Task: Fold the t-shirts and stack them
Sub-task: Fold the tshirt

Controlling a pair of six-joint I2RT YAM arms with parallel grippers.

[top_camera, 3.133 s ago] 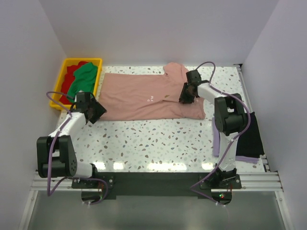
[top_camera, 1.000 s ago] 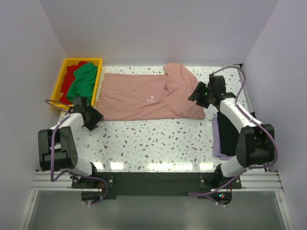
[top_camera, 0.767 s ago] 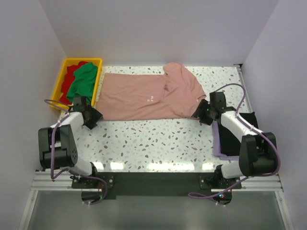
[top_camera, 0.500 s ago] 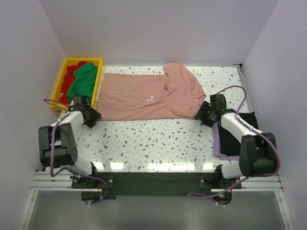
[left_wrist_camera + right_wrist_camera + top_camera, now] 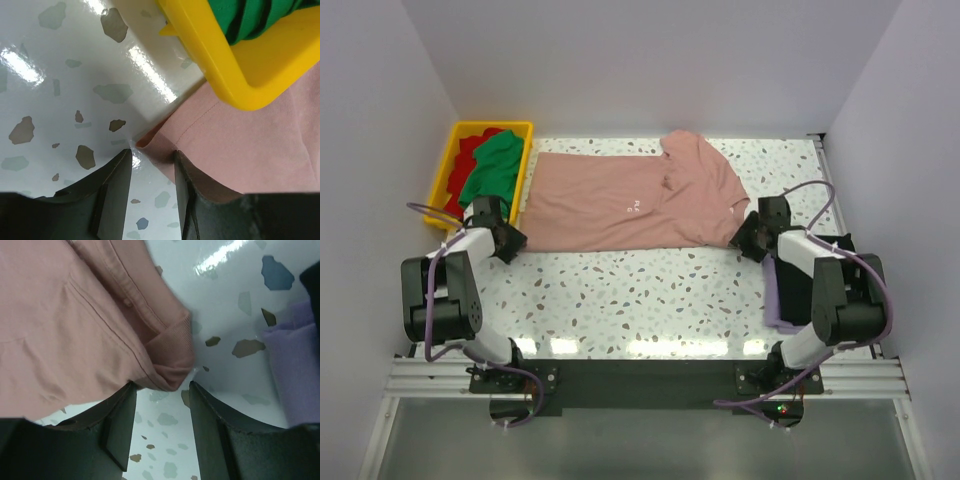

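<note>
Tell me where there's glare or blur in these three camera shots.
Top external: sharp and evenly lit, with bright reflections along the near edge of the table. Left wrist: white glare streaks on the glossy tabletop beside the yellow bin. Right wrist: a glare patch at the top, and the lavender shirt at the right edge looks soft.

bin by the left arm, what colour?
Yellow bin; shows best in the left wrist view.
</note>
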